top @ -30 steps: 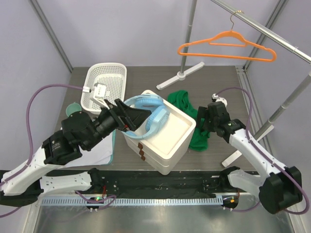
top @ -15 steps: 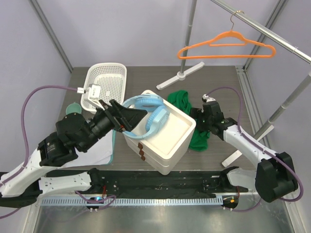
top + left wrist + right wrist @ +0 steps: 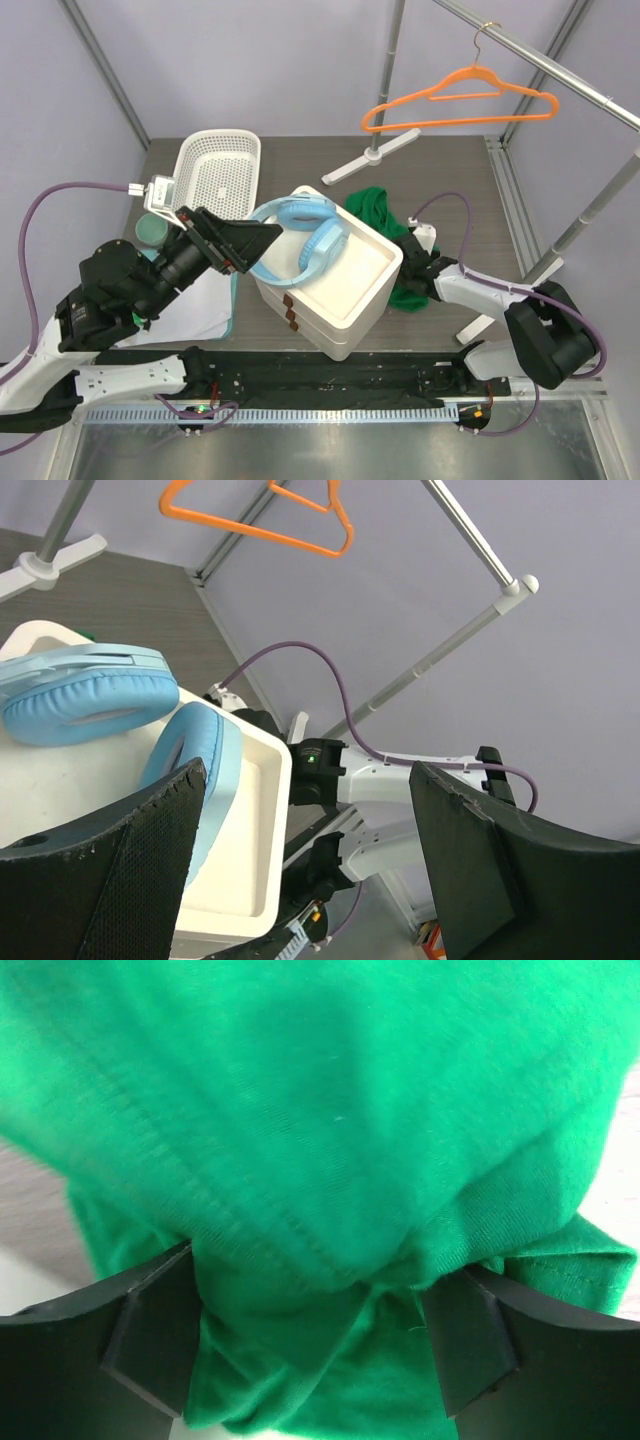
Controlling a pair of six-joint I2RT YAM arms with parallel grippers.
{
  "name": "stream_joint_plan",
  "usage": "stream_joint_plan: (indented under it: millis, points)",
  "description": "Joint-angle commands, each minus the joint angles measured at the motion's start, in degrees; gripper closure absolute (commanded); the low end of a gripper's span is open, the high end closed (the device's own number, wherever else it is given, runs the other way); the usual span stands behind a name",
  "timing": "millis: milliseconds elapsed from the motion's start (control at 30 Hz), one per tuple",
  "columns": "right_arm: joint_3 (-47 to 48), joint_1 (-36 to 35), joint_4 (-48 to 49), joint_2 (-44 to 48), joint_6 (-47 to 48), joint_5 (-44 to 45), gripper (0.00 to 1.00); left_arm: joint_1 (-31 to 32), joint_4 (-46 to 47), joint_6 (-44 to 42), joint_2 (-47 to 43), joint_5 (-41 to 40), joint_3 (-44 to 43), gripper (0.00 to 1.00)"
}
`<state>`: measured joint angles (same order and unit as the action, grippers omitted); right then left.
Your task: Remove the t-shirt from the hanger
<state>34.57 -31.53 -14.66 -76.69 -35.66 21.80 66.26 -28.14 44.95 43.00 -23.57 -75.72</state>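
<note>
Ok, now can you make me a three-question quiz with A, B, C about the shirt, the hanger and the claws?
1. What colour is the hanger? A blue, B orange, C white.
2. Where is the t-shirt? A on the hanger, B on the floor, C crumpled on the table beside the white box.
3. How is the left claw? A open, nothing in it, B shut on the t-shirt, C shut on the hanger.
Answers: 1 B, it is plainly orange. 2 C, the green heap lies next to the box. 3 A, its jaws stand wide apart, nothing between.
</note>
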Motion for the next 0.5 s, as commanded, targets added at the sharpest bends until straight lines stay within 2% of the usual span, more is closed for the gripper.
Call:
stream_joint_plan:
  millis: [0, 67, 133, 200, 267, 300, 467]
  points:
    - [-1.2, -0.1, 2.5, 0.0, -5.0, 9.3, 0.25, 0.2, -0.2, -0.7, 0.1, 0.2, -1.4, 0.18]
    - [-1.7, 0.4, 3.0, 1.2, -5.0, 10.5, 0.28, 0.2, -0.2, -0.2, -0.3, 0.3, -1.0, 0.18]
    - [-2.2, 1.6, 4.1, 2.5, -4.4, 9.8, 0.47, 0.2, -0.3, 0.0, -0.6, 0.4, -0.9, 0.18]
    - [-2.5, 4.1, 4.7, 4.3, -3.6, 7.9, 0.61, 0.2, -0.3, 0.1, -0.7, 0.8, -0.9, 0.18]
    - [-2.0, 5.5, 4.8, 5.8, -1.3, 4.2, 0.71, 0.2, -0.4, 0.1, -0.6, 1.2, -1.2, 0.18]
    - [-1.5, 5.6, 4.5, 7.8, -0.5, 4.2, 0.81, 0.2, -0.4, 0.0, 0.0, 1.6, -1.4, 0.18]
    - [1.3, 5.6, -0.3, 17.3, 2.5, 3.9, 0.93, 0.2, -3.1, -1.3, 3.5, 4.5, -5.4, 0.12]
